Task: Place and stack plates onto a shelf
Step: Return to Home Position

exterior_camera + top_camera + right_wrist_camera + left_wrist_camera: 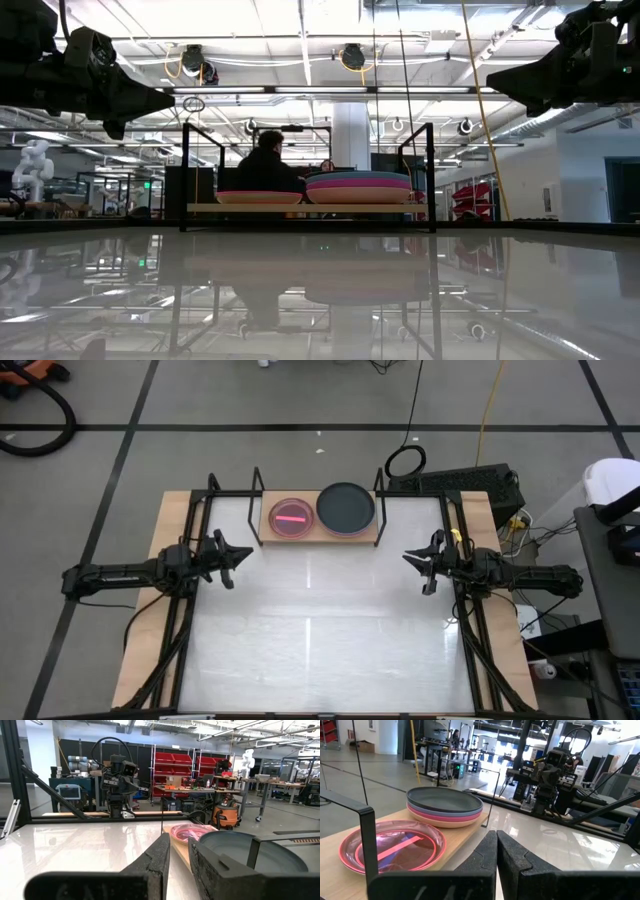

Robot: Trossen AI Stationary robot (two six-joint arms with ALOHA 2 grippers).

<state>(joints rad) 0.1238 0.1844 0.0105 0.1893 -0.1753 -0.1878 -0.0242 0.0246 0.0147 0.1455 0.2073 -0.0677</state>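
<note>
**A:** Left gripper (240,562)?

**B:** Fingers together, holding nothing, hanging over the table (320,640) near its left side. The right gripper (418,563) faces it from the other side, with a slim gap between its fingers. It is empty too.

**A:** And the plates?

**B:** On the shelf (312,540), well apart from both grippers. The pink plate (291,518) is nearest the left gripper. The stack (346,508), black on top, is nearest the right.

**A:** How would they handle?

**B:** Light, stiff plastic, I'd judge: smooth, likely slippery, hardly fragile. Pinch the raised rim on the side facing the gripper.
</note>
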